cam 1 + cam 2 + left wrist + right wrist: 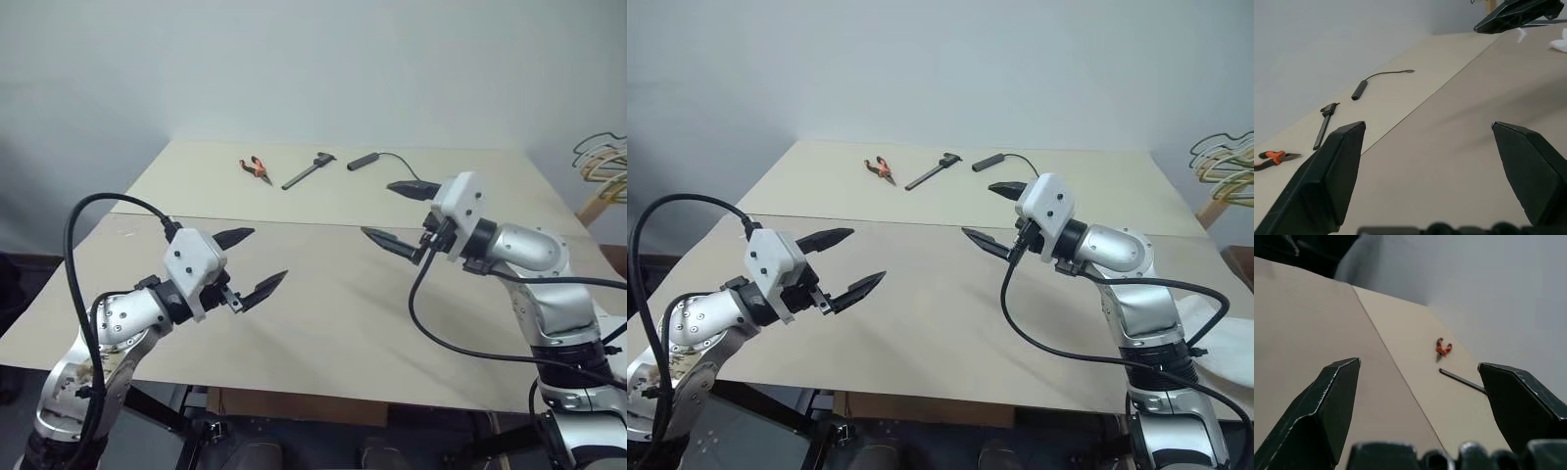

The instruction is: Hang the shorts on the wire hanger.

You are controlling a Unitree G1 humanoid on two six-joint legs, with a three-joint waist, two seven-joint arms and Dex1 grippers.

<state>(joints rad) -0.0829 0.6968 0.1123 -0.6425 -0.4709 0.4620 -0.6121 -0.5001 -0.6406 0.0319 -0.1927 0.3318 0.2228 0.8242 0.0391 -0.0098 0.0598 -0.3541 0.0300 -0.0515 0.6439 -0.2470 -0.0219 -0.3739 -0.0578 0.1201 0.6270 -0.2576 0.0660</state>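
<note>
Both arms are held out above the counter (323,333), a pale beige surface made of two boards that meet at a seam running across it. The left gripper (269,253) is raised over the near board on the left side and is turned towards the right. Its fingers (1327,181) are spread wide apart and nothing is held between them. The right gripper (376,208) is raised over the seam on the right side and is turned towards the left, so that the two grippers face each other, well apart. Its fingers (1320,411) are likewise spread wide, with nothing between them.

A piece of white soft cloth, taken to be the shorts (1220,343), is seen at the right edge of the counter, partly hidden behind the right arm; no mark can be made out on it. A bunch of yellowish and grey-green hangers (602,159) is seen beyond the counter's far right corner, and a single wire hanger cannot be told apart there.

On the far board, orange-handled pliers (255,168), a dark caliper-like tool (309,171) and a black cylinder with a thin cable (364,162) are laid in a row.
</note>
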